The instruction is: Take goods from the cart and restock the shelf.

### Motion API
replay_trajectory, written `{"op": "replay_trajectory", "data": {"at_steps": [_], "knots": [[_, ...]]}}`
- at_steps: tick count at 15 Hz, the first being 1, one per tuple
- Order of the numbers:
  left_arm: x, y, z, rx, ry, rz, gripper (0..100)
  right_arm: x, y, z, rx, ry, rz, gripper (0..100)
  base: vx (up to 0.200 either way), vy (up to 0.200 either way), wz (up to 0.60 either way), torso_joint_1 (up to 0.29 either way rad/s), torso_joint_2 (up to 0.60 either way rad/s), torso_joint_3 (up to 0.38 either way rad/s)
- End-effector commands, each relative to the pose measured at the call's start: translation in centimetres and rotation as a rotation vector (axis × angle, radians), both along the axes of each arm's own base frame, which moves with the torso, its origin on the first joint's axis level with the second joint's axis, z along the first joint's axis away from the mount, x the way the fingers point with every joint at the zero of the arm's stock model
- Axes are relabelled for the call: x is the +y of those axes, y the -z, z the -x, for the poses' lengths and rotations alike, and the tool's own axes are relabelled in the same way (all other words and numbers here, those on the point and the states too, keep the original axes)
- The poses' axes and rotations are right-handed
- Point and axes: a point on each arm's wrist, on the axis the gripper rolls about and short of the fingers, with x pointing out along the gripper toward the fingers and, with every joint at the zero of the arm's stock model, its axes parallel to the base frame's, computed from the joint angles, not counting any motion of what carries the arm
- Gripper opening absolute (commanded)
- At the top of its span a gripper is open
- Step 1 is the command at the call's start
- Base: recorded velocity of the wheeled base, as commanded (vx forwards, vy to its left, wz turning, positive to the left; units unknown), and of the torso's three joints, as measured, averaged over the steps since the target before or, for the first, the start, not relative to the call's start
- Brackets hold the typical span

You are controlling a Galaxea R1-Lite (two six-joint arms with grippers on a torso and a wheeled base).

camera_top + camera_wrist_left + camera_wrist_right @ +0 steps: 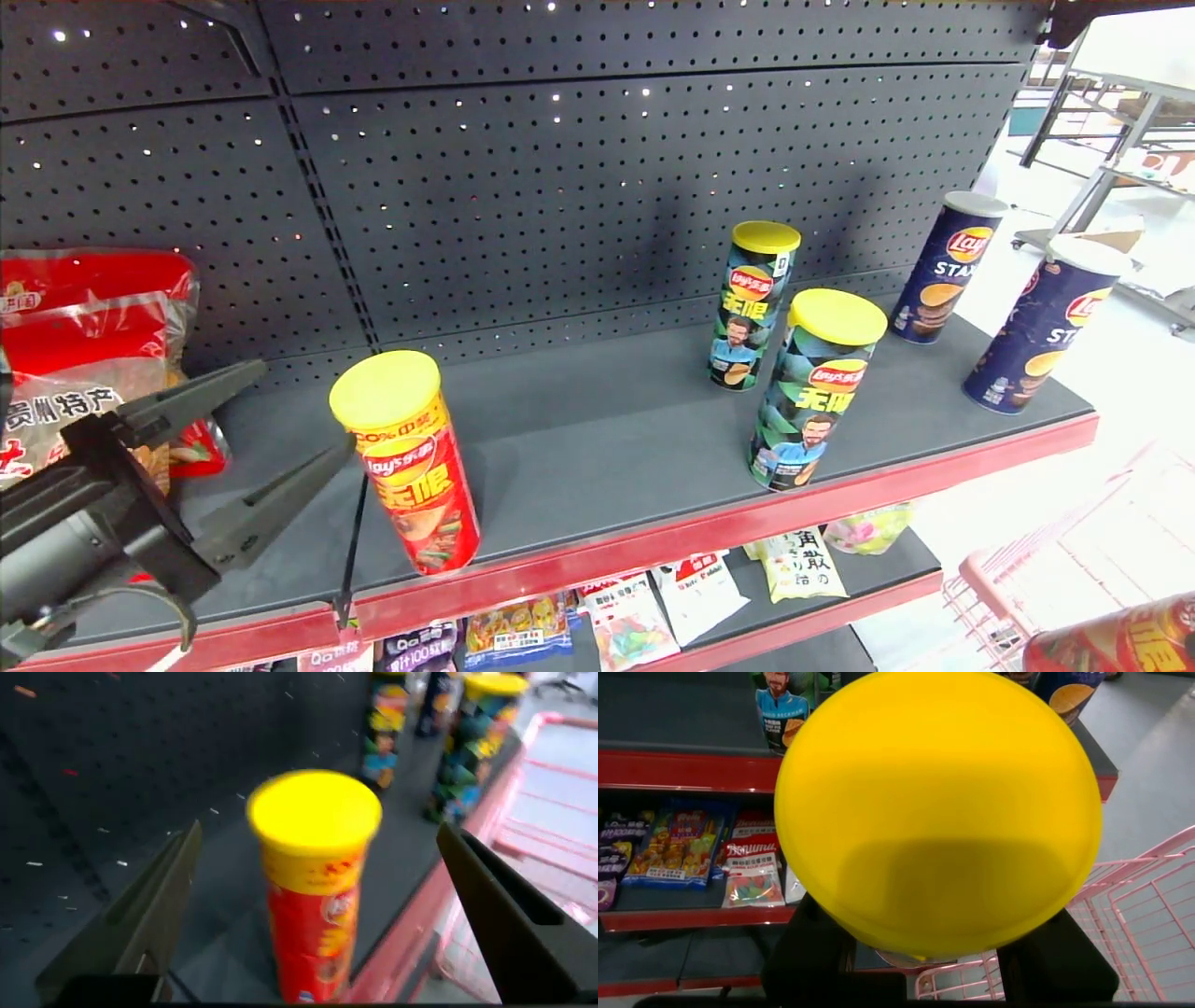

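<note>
**Head view: left fingers spread wide, red can upright at the shelf's front lip**

The left gripper (308, 403) sits at 8 o'clock in the head view, fingers (201, 390) spread wide and holding nothing. Just past the tips, at 3 o'clock from them, the red can (415, 467) stands upright under its yellow lid. It is close to the red front edge (653, 546) of the shelf (597, 439). The nearer tip comes right up to the can's side, and I cannot tell whether it touches. In the left wrist view the left gripper (320, 829) frames the red can (313, 905) with a gap on either side.

Out at 3 o'clock from that can there is bare shelf, then two green cans (817, 401), one behind the other. Beyond them, near the shelf's end, are two blue cans (943, 271). Behind the can the shelf is bare back to the pegboard wall (560, 187). Red snack bags (84, 345) crowd the 9 o'clock end, behind the gripper.

In the right wrist view the right gripper (924, 943) has dark fingers (813, 961) pressed in on a second red can (938, 812), held lid-up to the camera. In the head view that can (1111, 639) is at 5 o'clock, beside the pink cart (1055, 569).
</note>
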Motion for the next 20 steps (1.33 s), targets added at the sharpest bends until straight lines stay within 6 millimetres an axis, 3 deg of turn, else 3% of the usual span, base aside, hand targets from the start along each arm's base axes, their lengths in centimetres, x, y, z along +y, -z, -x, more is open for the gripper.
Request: {"op": "replay_trajectory", "data": {"at_steps": [1,2,5,9,11,12,15,17,20], "knots": [[1.3,-2.3,0.7,-0.091,-0.135,0.043,100,0.0,0.1,0.0,0.0,0.0,0.001,0,0.0,0.0,0.0,0.0,0.0,0.0],[1.7,-3.1,1.0,-0.102,-0.17,0.052,100,0.0,0.2,0.1,-0.003,0.001,0.0,0,0.0,0.0,0.0,0.0,0.0,0.0],[2.6,-4.3,4.5,-0.056,-0.232,0.059,100,0.0,0.1,0.2,-0.015,0.001,-0.001,0,0.0,0.0,0.0,0.0,0.0,0.0],[3.1,-3.4,10.0,0.071,-0.253,0.033,100,0.0,-1.6,-0.1,-0.04,0.013,-0.001,0,0.0,0.0,0.0,0.0,0.0,0.0],[3.2,-2.9,11.1,0.107,-0.275,0.024,100,0.0,-2.8,-0.5,-0.04,0.041,0.008,0,0.0,0.0,0.0,0.0,0.0,0.0],[3.4,-2.3,12.0,0.127,-0.31,0.018,100,0.0,-3.8,-1.1,-0.042,0.054,0.009,0,0.0,0.0,0.0,0.0,0.0,0.0],[3.7,-0.1,13.9,0.153,-0.421,-0.009,100,0.1,-4.6,-1.2,-0.048,0.031,0.022,0,0.0,0.0,0.0,0.0,0.0,0.0],[3.9,2.2,15.1,0.153,-0.423,-0.025,100,0.2,-5.2,-1.6,0.004,-0.013,0.081,0,0.0,0.0,0.0,0.0,0.0,0.0],[3.9,4.0,16.2,0.168,-0.429,-0.044,100,0.2,-5.4,-1.6,-0.005,-0.022,0.103,0,0.0,0.0,0.0,0.0,0.0,0.0]]}}
